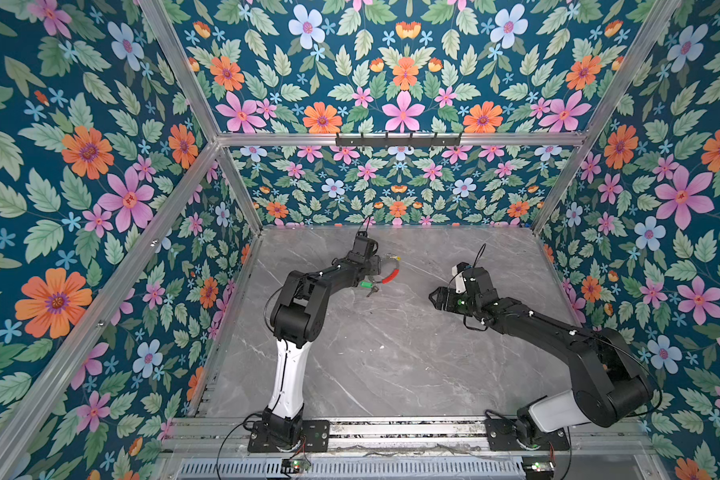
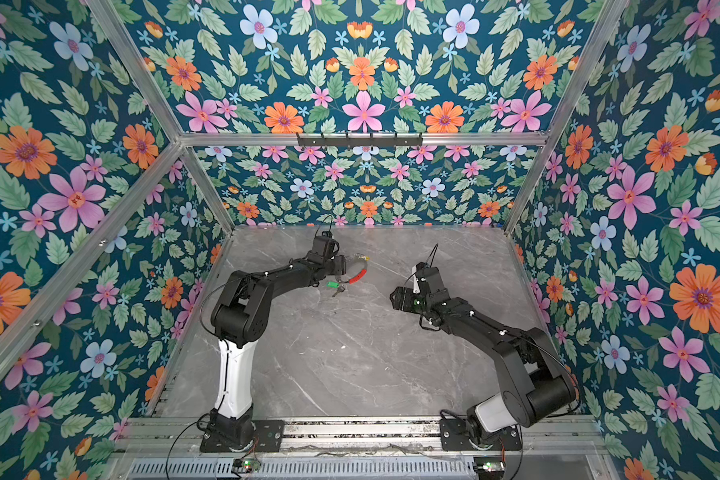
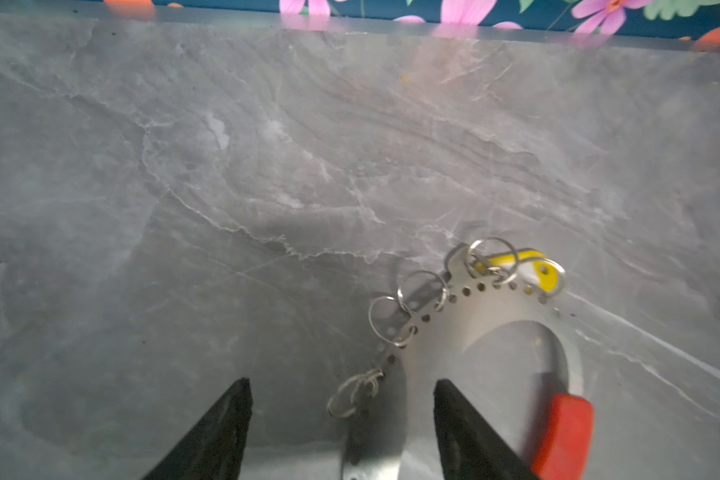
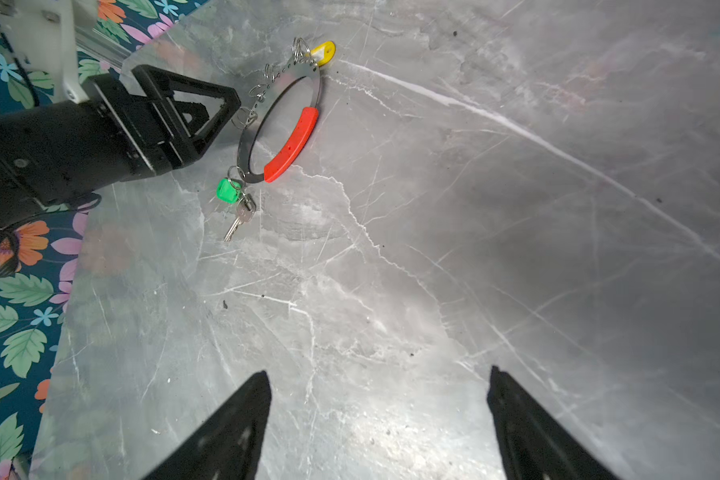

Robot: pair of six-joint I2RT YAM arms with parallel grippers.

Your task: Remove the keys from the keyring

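The large thin grey metal keyring point(image 4: 248, 166) lies flat on the grey marbled counter point(image 4: 474, 208), toward 12 o'clock. In a top view its red sleeve point(image 1: 390, 275) is at 5 o'clock of the hoop, the small silvery key with the green plastic tag point(image 1: 366, 285) at 7 o'clock, and the yellow plastic tag point(image 1: 396, 259) at 1 o'clock. The left gripper point(image 3: 342, 381) is open at 9 o'clock, with its jaws astride the band and not pinching it. The right gripper point(image 4: 378, 371) is open and empty, well apart at 4 o'clock. The left one should probably close on bare band between the small wire loops point(image 3: 385, 320), so the hoop cannot slide.
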